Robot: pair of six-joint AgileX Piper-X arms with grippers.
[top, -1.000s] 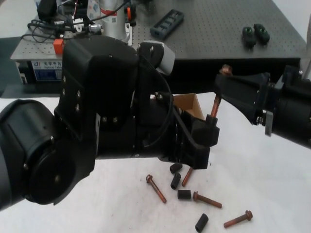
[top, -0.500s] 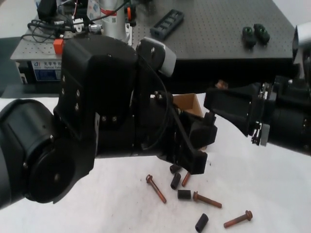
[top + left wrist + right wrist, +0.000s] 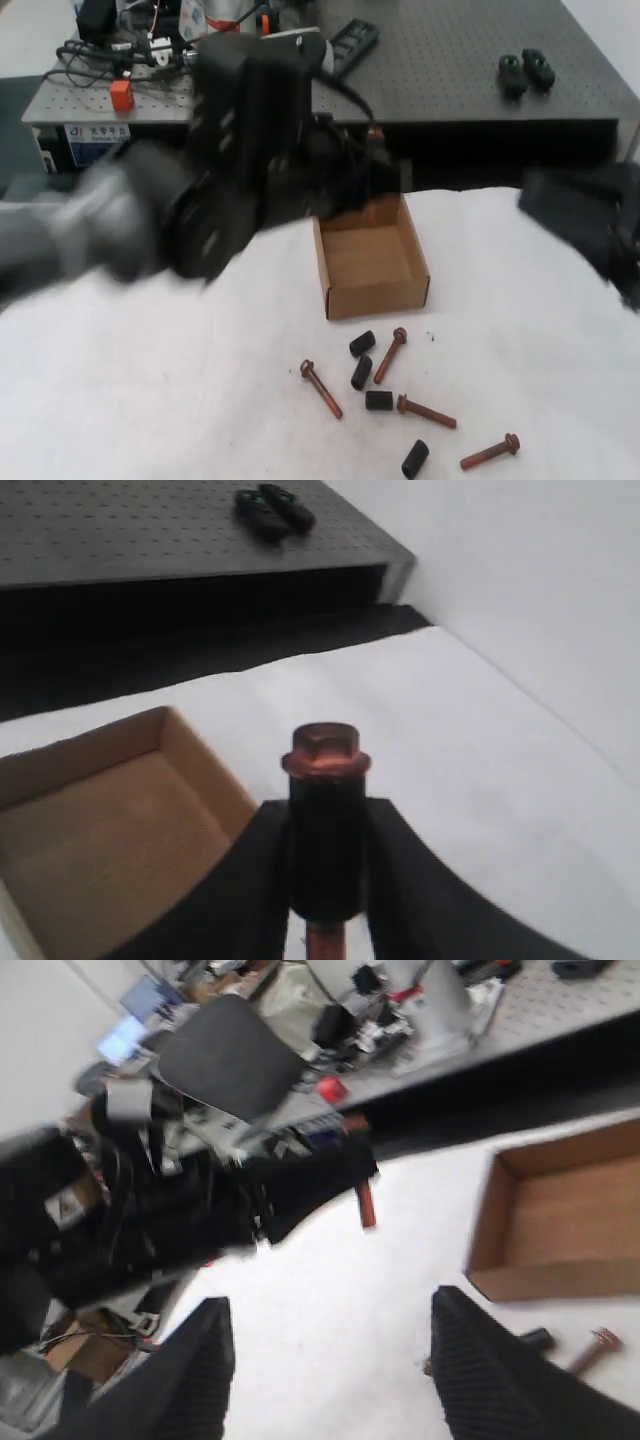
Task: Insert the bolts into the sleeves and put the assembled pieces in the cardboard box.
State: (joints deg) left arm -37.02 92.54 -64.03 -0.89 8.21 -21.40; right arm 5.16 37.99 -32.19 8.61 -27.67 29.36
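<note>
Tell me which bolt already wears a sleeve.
The bolt in the left gripper: a black sleeve surrounds its shank. The four bolts on the white cloth lie bare.

White cloth-covered bench [image 3: 150, 400] carries an open cardboard box [image 3: 375, 297], four loose bolts [image 3: 427, 411] and four black sleeves [image 3: 379, 401]

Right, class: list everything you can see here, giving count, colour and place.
box: 1, brown, on the cloth
bolts: 4 loose, copper, on the cloth in front of the box
sleeves: 4 loose, black, among the bolts
assembled piece: 1, copper bolt in a black sleeve, held beside the box
cloth: 1, white, under everything
bench: 1, black, behind the cloth
tray: 1, black, on the bench
small parts: 2, black and green, on the bench
left gripper: shut on the assembled piece
right gripper: open, over the cloth
</note>
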